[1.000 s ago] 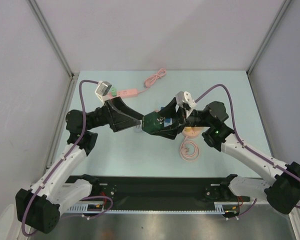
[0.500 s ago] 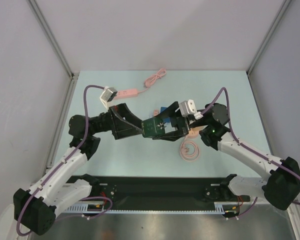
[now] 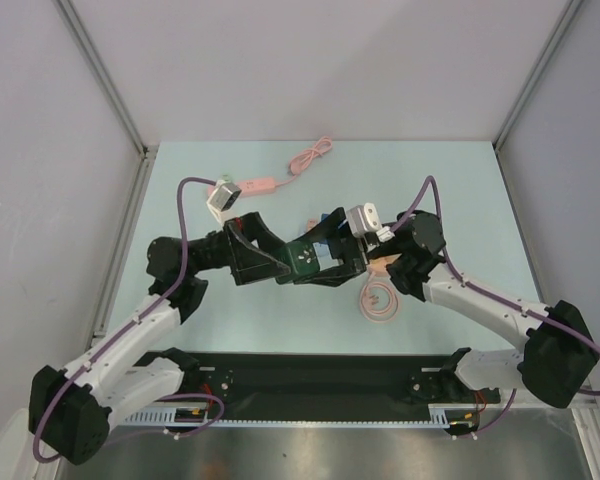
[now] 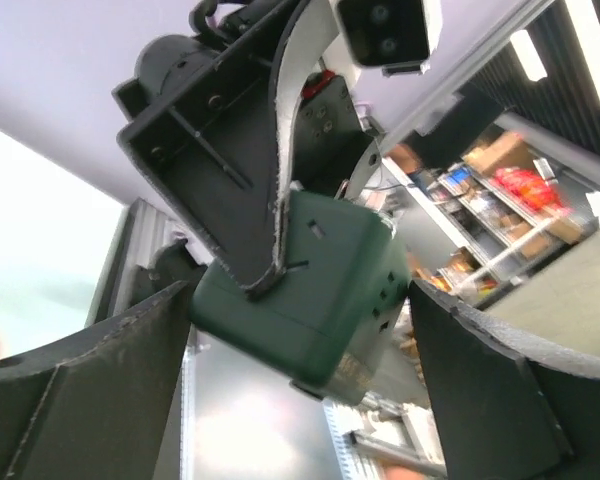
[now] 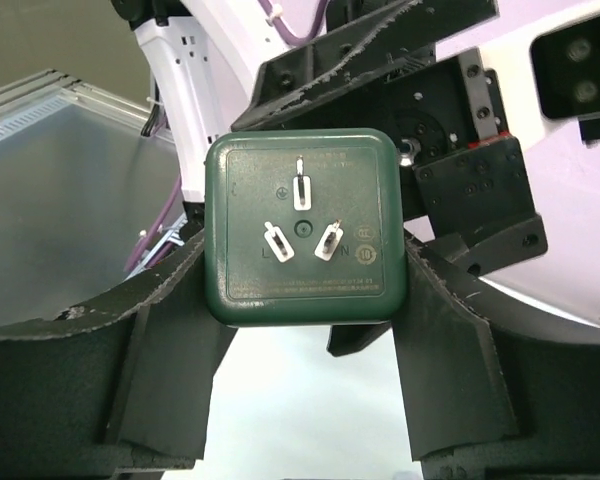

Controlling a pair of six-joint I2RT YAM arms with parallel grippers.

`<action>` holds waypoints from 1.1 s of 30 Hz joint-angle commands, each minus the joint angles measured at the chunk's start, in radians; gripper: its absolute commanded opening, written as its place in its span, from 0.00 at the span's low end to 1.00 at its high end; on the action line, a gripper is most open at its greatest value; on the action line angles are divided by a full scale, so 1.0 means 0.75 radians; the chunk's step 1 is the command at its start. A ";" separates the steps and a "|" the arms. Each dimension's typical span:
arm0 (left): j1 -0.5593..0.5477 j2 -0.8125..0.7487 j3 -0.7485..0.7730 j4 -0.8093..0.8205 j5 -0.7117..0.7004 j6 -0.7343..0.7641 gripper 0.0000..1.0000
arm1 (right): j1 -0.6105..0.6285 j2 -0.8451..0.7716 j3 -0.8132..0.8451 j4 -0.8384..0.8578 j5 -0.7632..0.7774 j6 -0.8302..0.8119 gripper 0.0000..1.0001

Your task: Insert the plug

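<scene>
The tabletop (image 3: 460,190) is a pale green surface enclosed by plain walls on three sides. A black base plate (image 3: 320,375) is fitted along its near edge. A pink elongated block (image 3: 258,186) lies flat towards the far left. A bundled pink cable (image 3: 310,157) lies just beyond the block, near the far edge. A coiled pink cable (image 3: 378,300) lies near the centre, towards the base plate. A blue item (image 3: 313,221) is seen at the centre, mostly hidden.
</scene>
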 commanded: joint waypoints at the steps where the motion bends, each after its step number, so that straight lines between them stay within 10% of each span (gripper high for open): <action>1: 0.004 -0.111 0.132 -0.453 -0.015 0.419 0.94 | -0.015 -0.017 0.014 0.145 0.095 0.122 0.00; 5: 0.002 -0.209 0.415 -1.156 -0.211 1.115 1.00 | -0.084 -0.052 -0.029 0.139 0.155 0.278 0.00; 10: -0.002 -0.189 0.581 -1.450 -0.354 1.339 0.96 | -0.103 -0.083 -0.088 0.141 0.245 0.366 0.00; 33: -0.031 -0.209 0.421 -1.281 -0.244 1.476 0.96 | -0.052 0.107 -0.100 0.650 0.410 0.806 0.00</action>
